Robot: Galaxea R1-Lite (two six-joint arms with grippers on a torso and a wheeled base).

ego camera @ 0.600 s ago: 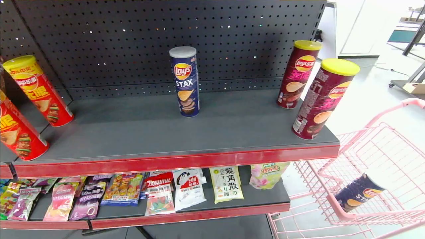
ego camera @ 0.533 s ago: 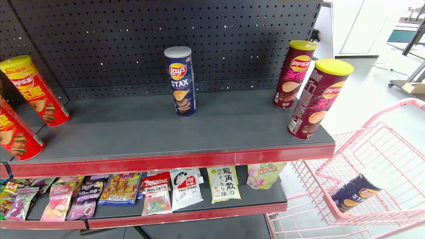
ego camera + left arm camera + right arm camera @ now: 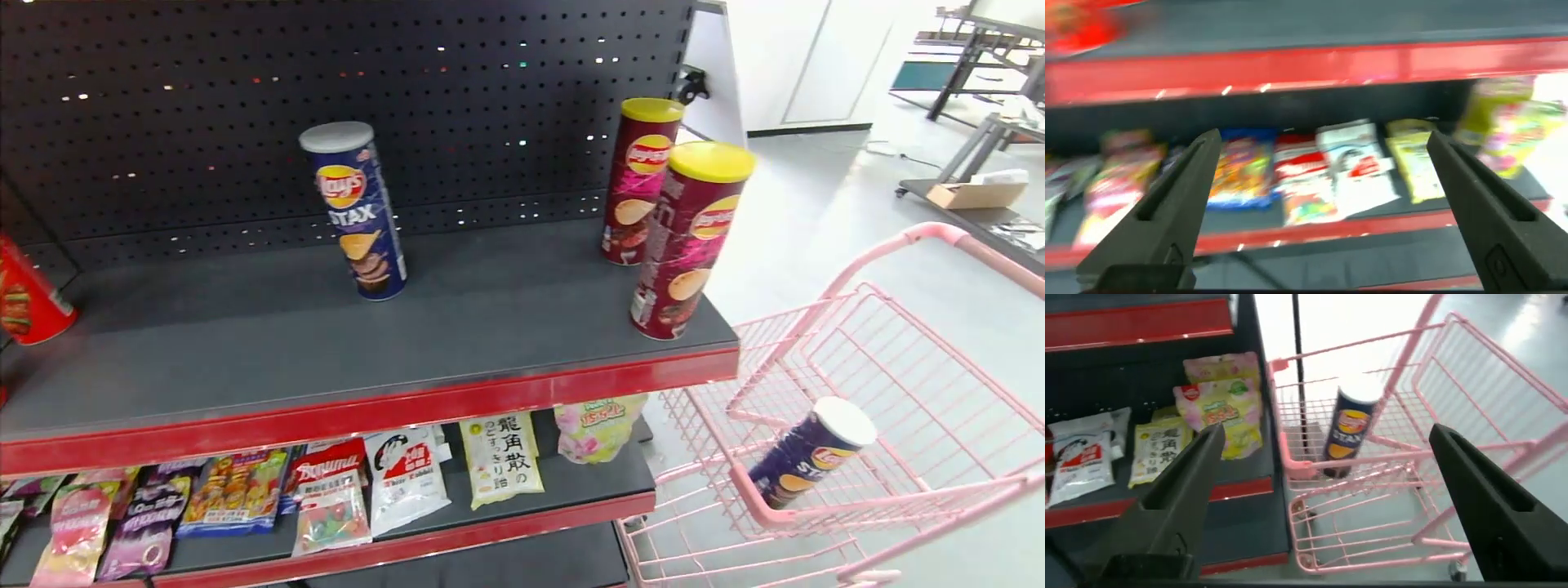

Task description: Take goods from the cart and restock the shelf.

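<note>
A pink wire cart point(image 3: 922, 245) stands to the right of the shelf, and a dark blue chip can point(image 3: 808, 453) with a white lid leans inside it against the near rim. On the dark upper shelf point(image 3: 245, 343) a matching blue can point(image 3: 355, 212) stands upright near the back. My right gripper point(image 3: 1327, 433) is open, facing the cart point(image 3: 1437, 392) and its blue can point(image 3: 1349, 429) from some distance. My left gripper point(image 3: 1323, 143) is open with nothing between its fingers, facing the lower shelf's snack bags point(image 3: 1331, 171).
Two maroon cans with yellow lids point(image 3: 645, 180) point(image 3: 690, 241) stand at the upper shelf's right end. A red can point(image 3: 28, 298) is at the far left. Snack bags point(image 3: 408, 482) lie along the lower shelf. Open floor lies behind the cart.
The head camera has swung right toward the cart, so the shelf slides left in the picture. The cans keep their places relative to one another.
</note>
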